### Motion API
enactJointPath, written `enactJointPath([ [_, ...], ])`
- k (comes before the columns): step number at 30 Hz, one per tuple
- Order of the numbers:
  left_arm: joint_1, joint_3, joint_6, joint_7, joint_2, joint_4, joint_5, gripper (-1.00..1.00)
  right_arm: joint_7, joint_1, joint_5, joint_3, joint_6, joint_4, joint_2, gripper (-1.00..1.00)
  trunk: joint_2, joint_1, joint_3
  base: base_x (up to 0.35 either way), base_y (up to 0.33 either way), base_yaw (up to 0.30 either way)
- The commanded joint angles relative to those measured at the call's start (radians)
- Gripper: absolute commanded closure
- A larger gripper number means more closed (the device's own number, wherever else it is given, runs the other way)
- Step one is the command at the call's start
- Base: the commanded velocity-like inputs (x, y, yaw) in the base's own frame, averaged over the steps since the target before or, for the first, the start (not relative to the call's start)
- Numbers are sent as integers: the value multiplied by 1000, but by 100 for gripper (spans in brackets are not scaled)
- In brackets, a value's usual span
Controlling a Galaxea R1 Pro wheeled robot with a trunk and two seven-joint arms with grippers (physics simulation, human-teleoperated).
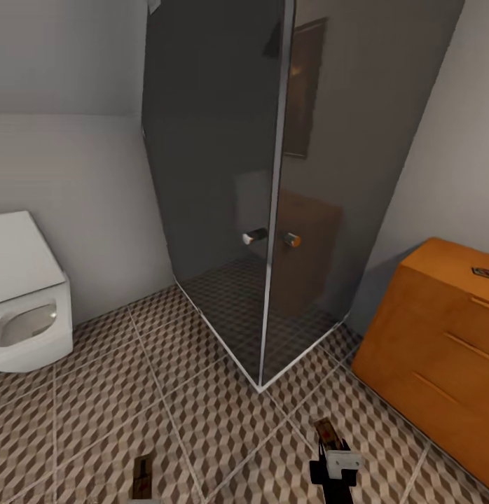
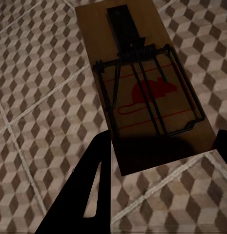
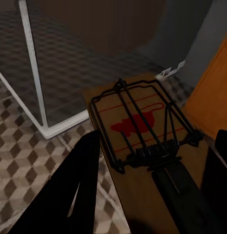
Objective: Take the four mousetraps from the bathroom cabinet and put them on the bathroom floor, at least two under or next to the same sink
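The left pincer (image 2: 159, 156) holds a mousetrap (image 2: 142, 83) by its near end, the board reaching out flat beyond the dark fingers (image 2: 93, 190) above the cube-patterned bathroom floor (image 2: 40, 97). The right pincer (image 3: 152, 180) likewise grips a second mousetrap (image 3: 142, 146) between its fingers (image 3: 69, 195), wire bar and red mouse print facing up, over the floor near the glass shower enclosure (image 1: 272, 196). To the right stands the orange-brown cabinet (image 1: 426, 336), with another mousetrap (image 1: 484, 272) on its top; a white toilet (image 1: 27, 301) sits at left.

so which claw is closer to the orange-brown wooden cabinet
Right. The right claw, holding a brown wooden mousetrap, is just beside the orange-brown wooden cabinet; the left claw with its mousetrap is farther off across the tiles.
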Motion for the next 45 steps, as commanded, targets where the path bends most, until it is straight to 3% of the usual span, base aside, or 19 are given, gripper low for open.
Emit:
enactJointPath([
  [1, -2, -8, -5, -3, -1, 4, 4, 100, -7, 0, 11, -7, -2, 0, 0, 100, -1, 0, -1, 0, 0, 286],
  [45, -2, -8, -5, -18, -1, 4, 4, 100, -7, 0, 11, -7, -2, 0, 0, 100, -1, 0, -1, 0, 0, 286],
])
